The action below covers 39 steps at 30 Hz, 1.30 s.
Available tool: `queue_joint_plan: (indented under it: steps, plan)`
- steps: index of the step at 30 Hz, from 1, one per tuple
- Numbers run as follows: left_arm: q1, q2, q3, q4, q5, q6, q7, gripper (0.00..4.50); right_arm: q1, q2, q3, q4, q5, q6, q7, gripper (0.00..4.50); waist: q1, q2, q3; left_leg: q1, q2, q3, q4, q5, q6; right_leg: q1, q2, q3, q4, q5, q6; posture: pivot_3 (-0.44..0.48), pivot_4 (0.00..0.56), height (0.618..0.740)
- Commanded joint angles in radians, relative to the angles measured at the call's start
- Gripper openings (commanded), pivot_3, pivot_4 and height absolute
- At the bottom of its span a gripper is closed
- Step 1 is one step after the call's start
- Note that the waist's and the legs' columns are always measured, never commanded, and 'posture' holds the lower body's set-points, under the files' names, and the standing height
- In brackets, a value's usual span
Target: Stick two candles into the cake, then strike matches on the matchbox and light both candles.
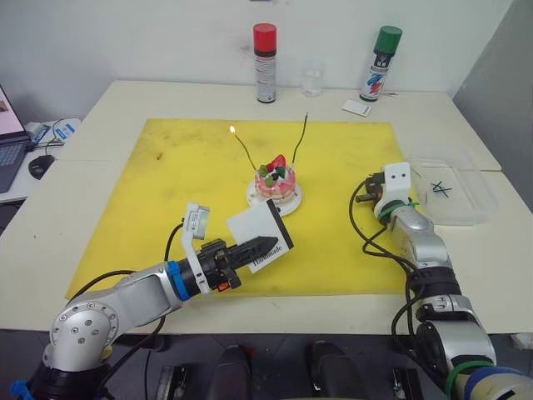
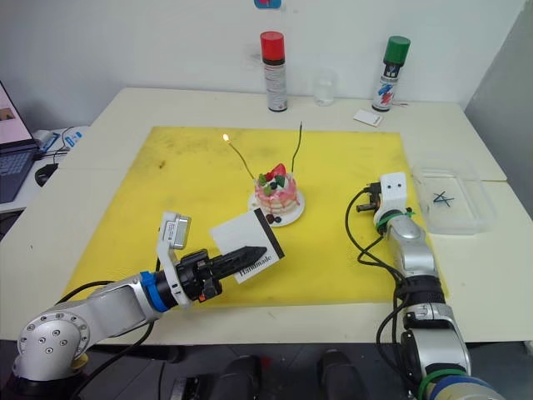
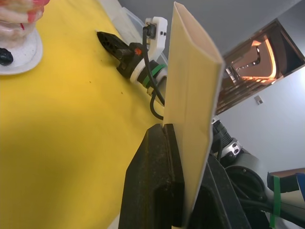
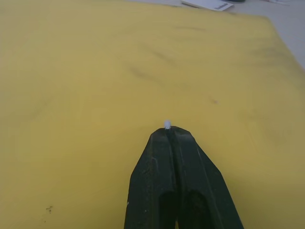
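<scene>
Lying in the clear tray [image 1: 479, 200] on the bench [image 1: 125, 108] are dark matches [image 1: 440, 190]. Left gripper [image 1: 268, 244] clamps the matchbox [image 1: 261, 232] just before the cake [image 1: 276, 181], which carries both candles [image 1: 301, 138], one lit. Right gripper [image 4: 167, 128] jaws pinch a tiny pale tip over the yellow mat [image 1: 166, 167].

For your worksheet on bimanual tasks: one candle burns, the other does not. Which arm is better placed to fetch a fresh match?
Right. The right end effector lies nearer the clear tray holding the matches. The left end effector is shut on the matchbox, so it is occupied.
</scene>
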Motion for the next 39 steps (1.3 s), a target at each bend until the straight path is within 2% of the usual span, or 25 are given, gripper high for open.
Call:
queue_joint_plan:
  steps: [1, 4, 6, 10, 14, 16, 23, 27, 32, 39]
  plan:
    - [-0.047, -0.013, 0.016, 0.014, -0.014, -0.023, -0.002, 0.00, 0.003, -0.067, 0.005, -0.169, 0.040, 0.031, 0.114, 0.01, 0.001, 0.001, 0.000, 0.000, 0.000, 0.000, 0.000, 0.000, 0.000, 0.000, 0.000, 0.000, 0.000, 0.000, 0.000, 0.000, 0.150, 0.740]
    - [-0.083, -0.013, 0.010, 0.047, 0.012, -0.010, -0.031, 0.00, 0.021, -0.147, 0.032, -0.317, 0.105, 0.081, 0.291, 0.01, 0.000, 0.001, 0.001, 0.000, 0.000, 0.000, 0.000, 0.000, 0.000, 0.000, 0.000, 0.000, 0.000, 0.000, 0.000, 0.000, 0.150, 0.740]
    - [-0.107, -0.006, -0.009, 0.052, 0.077, -0.002, -0.062, 0.00, 0.043, -0.227, 0.047, -0.424, 0.170, 0.158, 0.424, 0.01, -0.001, 0.002, 0.001, 0.000, 0.000, 0.001, 0.000, 0.000, 0.000, -0.001, 0.000, 0.000, 0.000, 0.000, 0.000, 0.000, 0.150, 0.740]
    - [-0.169, -0.014, -0.016, 0.114, 0.136, 0.008, -0.104, 0.00, 0.030, -0.381, 0.053, -0.694, 0.409, 0.386, 0.661, 0.01, 0.000, 0.002, 0.001, 0.000, 0.000, 0.000, -0.002, 0.000, 0.000, -0.001, 0.000, 0.000, 0.000, -0.001, -0.001, 0.000, 0.150, 0.740]
    - [-0.232, -0.020, -0.027, 0.169, 0.171, 0.033, -0.154, 0.00, 0.002, -0.454, 0.099, -0.837, 0.501, 0.457, 0.765, 0.01, -0.006, 0.002, 0.001, 0.000, 0.001, 0.000, -0.002, 0.000, 0.000, -0.002, 0.001, 0.000, 0.000, -0.001, -0.002, 0.000, 0.150, 0.740]
    - [-0.267, -0.036, -0.036, 0.190, 0.183, 0.046, -0.163, 0.00, 0.014, -0.483, 0.147, -0.883, 0.468, 0.387, 0.826, 0.01, -0.005, 0.002, 0.001, 0.000, 0.001, 0.000, -0.002, 0.000, 0.000, -0.001, 0.001, 0.000, 0.000, -0.001, -0.002, 0.000, 0.150, 0.740]
    - [-0.322, -0.077, -0.043, 0.215, 0.204, 0.096, -0.189, 0.00, 0.021, -0.448, 0.261, -0.915, 0.335, 0.204, 0.829, 0.01, -0.005, 0.002, 0.001, -0.001, 0.000, 0.001, -0.002, 0.000, 0.000, -0.002, 0.000, 0.000, -0.001, -0.001, -0.001, 0.000, 0.150, 0.740]
    - [-0.327, -0.090, -0.038, 0.208, 0.192, 0.118, -0.185, 0.00, 0.025, -0.416, 0.255, -0.884, 0.296, 0.162, 0.786, 0.01, -0.004, 0.002, 0.001, -0.001, 0.000, 0.000, -0.002, 0.000, 0.000, -0.002, 0.000, 0.000, -0.001, 0.000, 0.001, 0.000, 0.150, 0.740]
    - [-0.327, -0.089, -0.027, 0.207, 0.185, 0.138, -0.188, 0.00, 0.056, -0.435, 0.227, -0.824, 0.276, 0.093, 0.815, 0.01, -0.004, 0.002, 0.001, -0.001, 0.000, 0.001, -0.001, 0.000, 0.000, -0.002, 0.000, 0.000, -0.001, 0.000, 0.000, 0.000, 0.150, 0.740]
    - [-0.335, -0.095, -0.022, 0.210, 0.181, 0.149, -0.185, 0.00, 0.081, -0.437, 0.253, -0.814, 0.256, 0.058, 0.835, 0.01, -0.004, 0.002, 0.001, -0.001, 0.000, 0.000, -0.002, 0.000, 0.000, -0.002, 0.000, 0.000, 0.000, 0.000, 0.000, 0.000, 0.150, 0.740]
